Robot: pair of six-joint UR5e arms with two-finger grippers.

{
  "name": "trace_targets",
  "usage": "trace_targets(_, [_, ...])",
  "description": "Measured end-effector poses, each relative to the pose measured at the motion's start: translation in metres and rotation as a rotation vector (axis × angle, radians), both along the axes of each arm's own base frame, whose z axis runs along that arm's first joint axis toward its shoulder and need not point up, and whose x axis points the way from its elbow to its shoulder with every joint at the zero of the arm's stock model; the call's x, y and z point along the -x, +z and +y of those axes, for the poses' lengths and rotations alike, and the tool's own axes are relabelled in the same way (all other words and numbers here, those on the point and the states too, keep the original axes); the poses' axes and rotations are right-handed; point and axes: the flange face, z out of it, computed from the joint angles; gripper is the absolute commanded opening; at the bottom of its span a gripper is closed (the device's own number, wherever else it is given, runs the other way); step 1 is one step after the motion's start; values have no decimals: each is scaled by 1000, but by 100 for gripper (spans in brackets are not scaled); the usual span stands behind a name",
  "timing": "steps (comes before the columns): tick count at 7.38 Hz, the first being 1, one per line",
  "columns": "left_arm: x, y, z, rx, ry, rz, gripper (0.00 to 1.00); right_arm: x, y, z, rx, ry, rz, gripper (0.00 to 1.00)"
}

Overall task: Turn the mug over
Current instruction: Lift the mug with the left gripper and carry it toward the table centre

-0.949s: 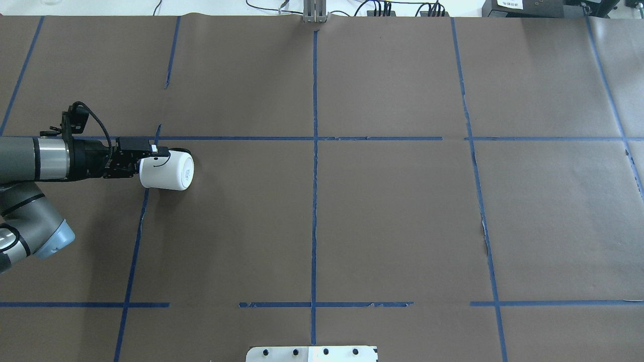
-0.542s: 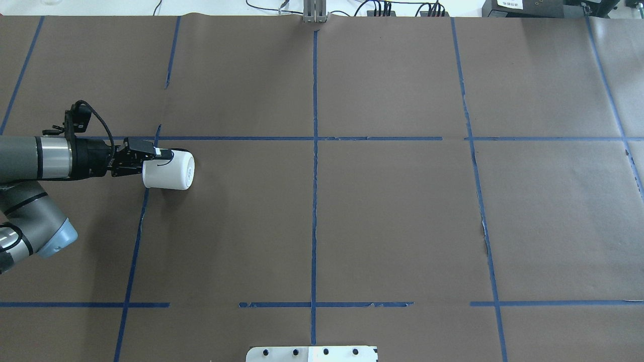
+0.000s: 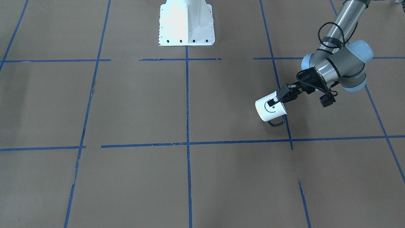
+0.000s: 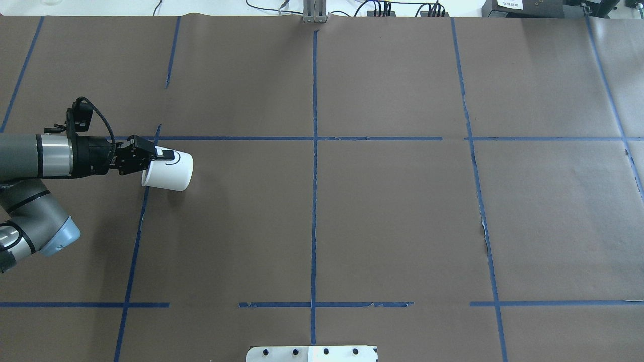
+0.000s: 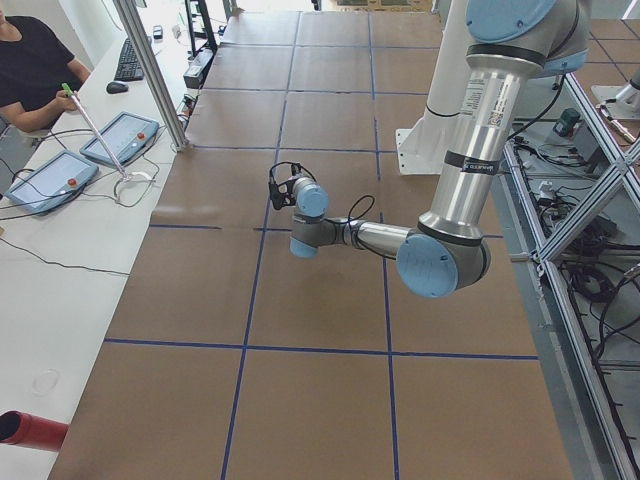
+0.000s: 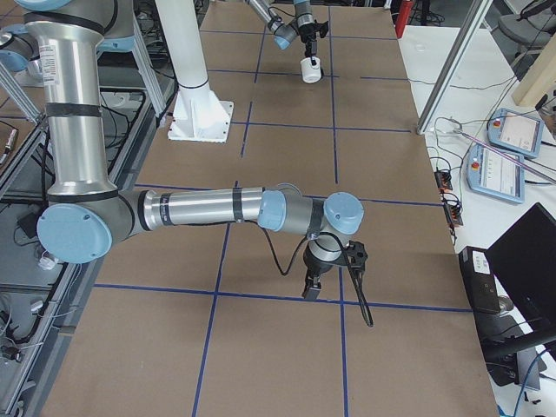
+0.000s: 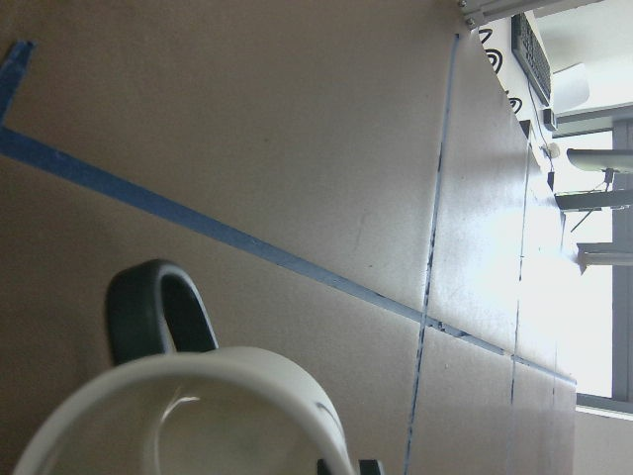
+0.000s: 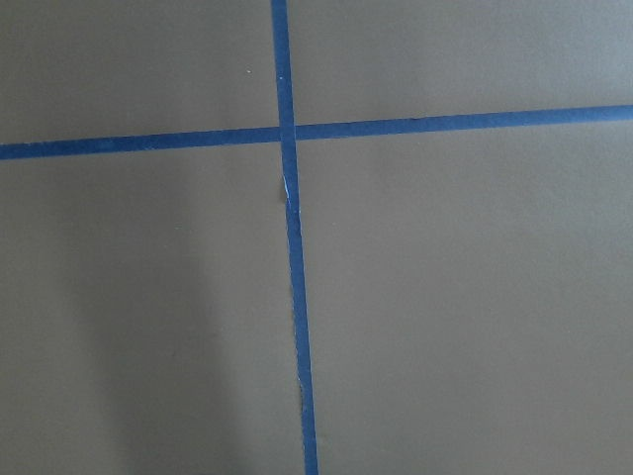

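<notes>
Even overhead light cast soft shadows, glare bleached the left wrist view's right side, and the near mug (image 7: 188,411) blurred.

The mug (image 4: 171,172) is small, round and white, with a black smiley face on its side and a dark loop handle (image 3: 276,122). It is tipped on a slant. In the overhead view its open top points to 9 o'clock and its flat bottom to 3 o'clock. The left hand (image 4: 160,155) pinches its rim. It is at the 9 o'clock side of the table (image 4: 352,226).
</notes>
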Motion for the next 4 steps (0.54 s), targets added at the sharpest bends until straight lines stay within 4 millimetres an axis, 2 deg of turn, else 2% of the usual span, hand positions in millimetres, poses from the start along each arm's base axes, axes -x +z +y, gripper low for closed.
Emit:
trace_targets(3, [2, -53, 5, 44, 52, -8, 0, 0, 0, 0, 0, 0, 0, 100])
trace_targets(4, [-3, -83, -1, 60, 45, -51, 0, 0, 0, 0, -1, 0, 0, 100])
